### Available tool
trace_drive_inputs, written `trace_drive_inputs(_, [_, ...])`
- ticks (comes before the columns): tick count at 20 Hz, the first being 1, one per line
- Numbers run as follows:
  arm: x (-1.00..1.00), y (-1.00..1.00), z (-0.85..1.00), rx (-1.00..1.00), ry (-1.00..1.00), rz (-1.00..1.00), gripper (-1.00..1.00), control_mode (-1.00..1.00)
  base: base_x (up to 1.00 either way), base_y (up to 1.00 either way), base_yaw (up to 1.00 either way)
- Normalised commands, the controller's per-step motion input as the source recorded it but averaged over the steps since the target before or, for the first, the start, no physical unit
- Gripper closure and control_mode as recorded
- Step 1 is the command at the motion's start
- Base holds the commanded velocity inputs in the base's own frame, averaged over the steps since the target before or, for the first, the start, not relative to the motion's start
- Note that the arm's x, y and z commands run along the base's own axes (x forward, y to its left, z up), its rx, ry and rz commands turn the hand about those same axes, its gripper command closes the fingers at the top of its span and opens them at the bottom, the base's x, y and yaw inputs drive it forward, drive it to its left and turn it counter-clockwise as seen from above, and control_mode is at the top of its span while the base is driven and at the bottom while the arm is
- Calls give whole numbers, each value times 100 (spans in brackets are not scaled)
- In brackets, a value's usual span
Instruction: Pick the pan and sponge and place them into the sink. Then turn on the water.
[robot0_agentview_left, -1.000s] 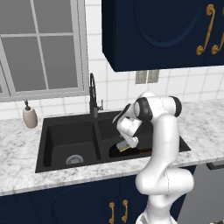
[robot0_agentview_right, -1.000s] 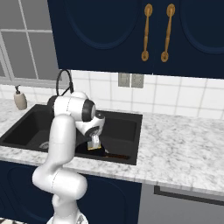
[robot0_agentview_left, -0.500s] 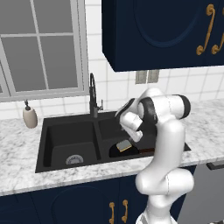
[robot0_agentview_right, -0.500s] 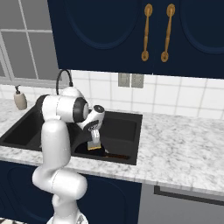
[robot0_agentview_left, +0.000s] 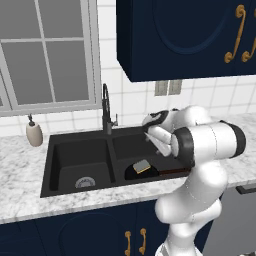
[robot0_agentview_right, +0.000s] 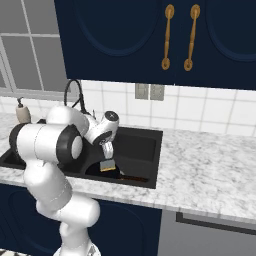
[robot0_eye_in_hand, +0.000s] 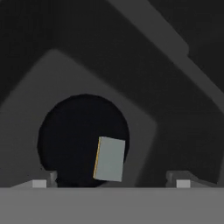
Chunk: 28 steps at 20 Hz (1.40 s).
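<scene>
Hand view had our end effector (robot0_eye_in_hand: 111, 183) spread wide with nothing in it, above the round black frying pan (robot0_eye_in_hand: 70, 140) in the right basin of the matte black double sink (robot0_agentview_left: 55, 150). The small yellow, grey-topped sponge (robot0_eye_in_hand: 108, 158) sat in the pan. Both placed, we figured; no stream from the tall dark gooseneck faucet (robot0_agentview_left: 106, 107), so water was left.

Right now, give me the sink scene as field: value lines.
pan: in the right basin of the sink, handle pointing right
sponge: lying in the pan, grey-green face up in the hand view
gripper: open, empty, above the sponge
faucet: behind the basin divider, no stream visible
left basin: only the silver drain
soap dispenser: on the counter, left of the sink
</scene>
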Motion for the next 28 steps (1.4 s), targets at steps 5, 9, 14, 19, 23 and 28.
trace_drive_inputs(5, [-42,-16,100,0,-4,0,-100,-100,0,0,0])
trace_drive_inputs(9, [-33,-9,100,0,-4,0,-100,-100,0,0,0])
trace_drive_inputs(14, [-36,0,81,0,-1,-8,-100,-100,0,0,0])
trace_drive_inputs(19, [-39,0,45,5,0,-27,-100,-100,0,0,0])
trace_drive_inputs(23, [-26,0,28,16,0,-39,-100,-100,0,0,0])
trace_drive_inputs(28, [-27,0,15,25,-1,-31,-100,-100,0,0,0])
